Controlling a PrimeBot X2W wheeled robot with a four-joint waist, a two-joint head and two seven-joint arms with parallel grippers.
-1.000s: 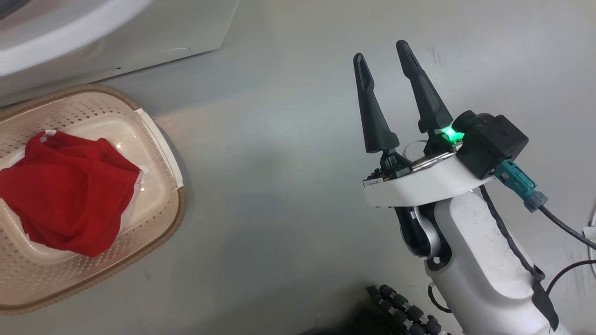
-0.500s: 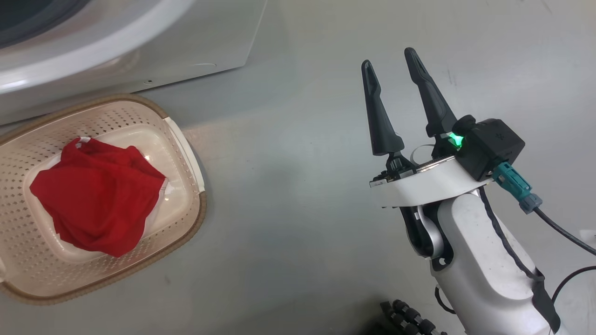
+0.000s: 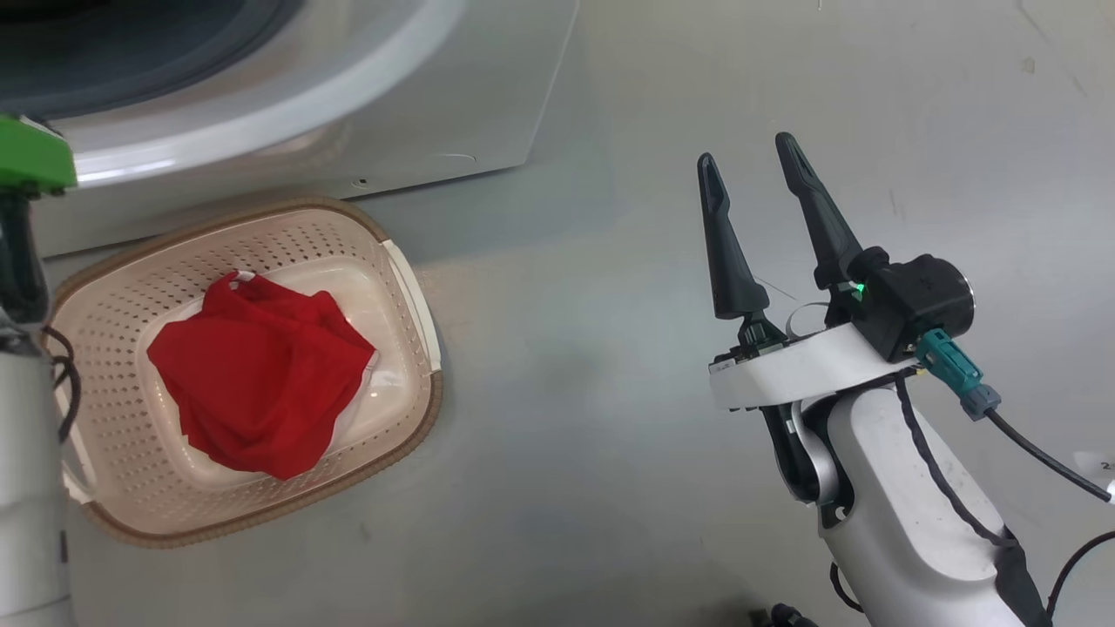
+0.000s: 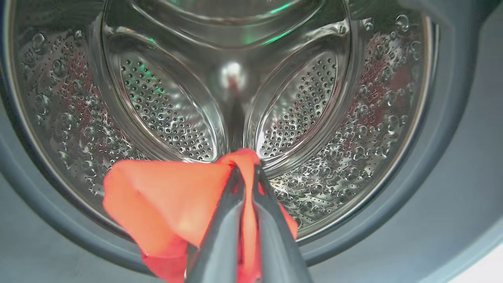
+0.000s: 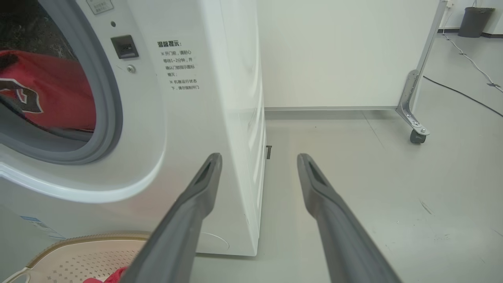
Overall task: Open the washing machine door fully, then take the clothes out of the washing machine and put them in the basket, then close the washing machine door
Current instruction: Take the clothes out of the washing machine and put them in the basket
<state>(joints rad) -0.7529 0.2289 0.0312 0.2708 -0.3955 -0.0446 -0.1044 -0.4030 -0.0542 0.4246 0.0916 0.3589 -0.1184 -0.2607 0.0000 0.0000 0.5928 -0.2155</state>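
Note:
In the left wrist view my left gripper (image 4: 246, 173) is shut on a fold of red clothes (image 4: 169, 196) at the mouth of the steel drum (image 4: 314, 98). The right wrist view shows the white washing machine (image 5: 196, 118) with a red garment (image 5: 51, 94) bearing a navy number in its opening. The cream basket (image 3: 433, 401) stands on the floor before the washing machine (image 3: 418, 104) and holds another red garment (image 3: 261, 383). To the right of the basket, my right gripper (image 3: 746, 150) hangs open and holds nothing. The washing machine door is out of view.
Bare grey floor lies between the basket and my right arm. A white panel on a caster (image 5: 416, 135) stands to the right of the machine, with a black cable (image 5: 463, 94) and a dark bin (image 5: 473, 21) beyond. My left forearm (image 3: 26, 488) rises at the head view's left edge.
The head camera has turned, so basket and machine sit further right and lower in the picture. My left forearm has come into view at the left edge. The right gripper stays open.

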